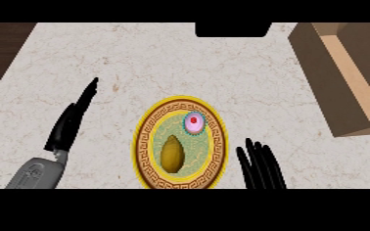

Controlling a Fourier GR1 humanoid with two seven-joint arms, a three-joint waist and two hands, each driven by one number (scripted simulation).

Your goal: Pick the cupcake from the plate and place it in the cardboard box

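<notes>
Head view shows the cupcake (194,122) untouched on the plate (145,127) beside what may be a potato (172,154), both hands, left hand (71,122) and right hand (260,165), straight-fingered and unladen, cardboard box (334,73) waiting right.

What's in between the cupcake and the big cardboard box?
Nothing. In the head view, only bare marble counter lies between the cupcake, which sits on the plate, and the cardboard box at the right.

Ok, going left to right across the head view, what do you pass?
Left hand → plate holding a yellow-brown item and the cupcake → right hand → cardboard box.
</notes>
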